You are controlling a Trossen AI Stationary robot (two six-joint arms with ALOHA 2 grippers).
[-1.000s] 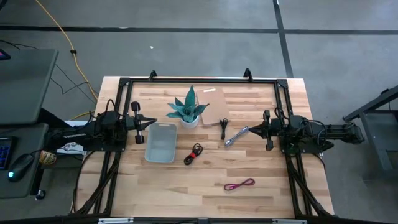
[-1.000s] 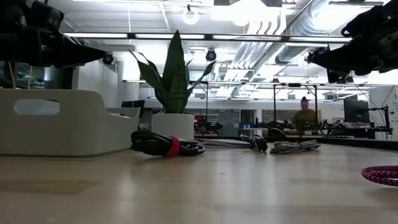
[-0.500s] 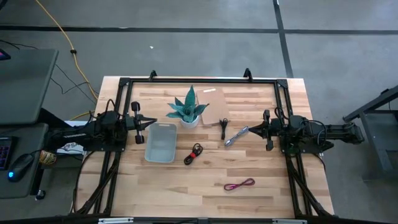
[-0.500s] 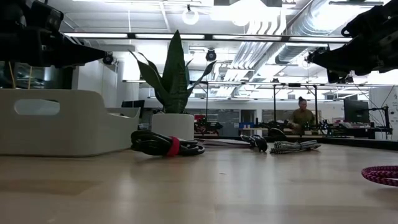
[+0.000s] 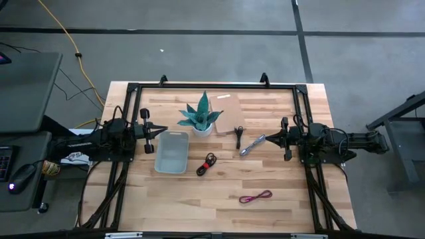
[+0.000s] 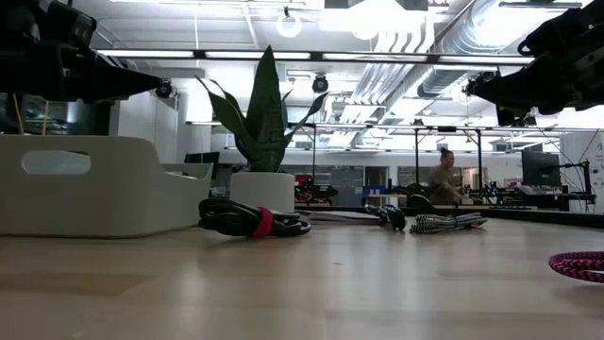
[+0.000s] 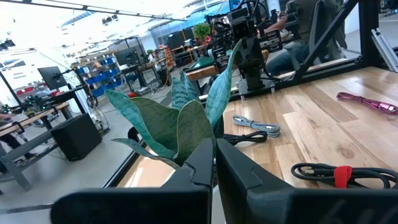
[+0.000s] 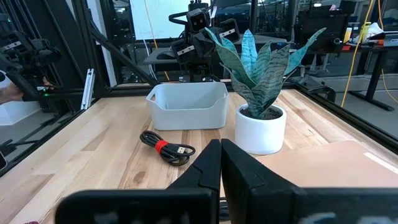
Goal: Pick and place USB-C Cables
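Four bundled cables lie on the wooden table. The black one with a red-orange tie [image 5: 208,163] [image 6: 253,220] [image 7: 339,175] [image 8: 166,148] is near the middle. The plain black one [image 5: 238,136] and the silver-grey one [image 5: 253,145] [image 7: 256,125] lie farther right. The magenta one [image 5: 255,196] [image 6: 578,265] [image 7: 367,102] lies toward the near edge. My left gripper [image 5: 150,130] [image 7: 214,163] hovers above the table's left side, shut, beside the tray. My right gripper [image 5: 268,137] [image 8: 221,160] hovers at the right, shut, just right of the silver-grey cable.
A pale grey tray [image 5: 172,151] [image 8: 188,104] sits left of centre. A potted snake plant [image 5: 201,117] [image 6: 262,142] stands behind it, with a flat brown sheet [image 5: 229,122] to its right. A black frame [image 5: 212,85] borders the table. A person [image 6: 444,179] moves in the room beyond.
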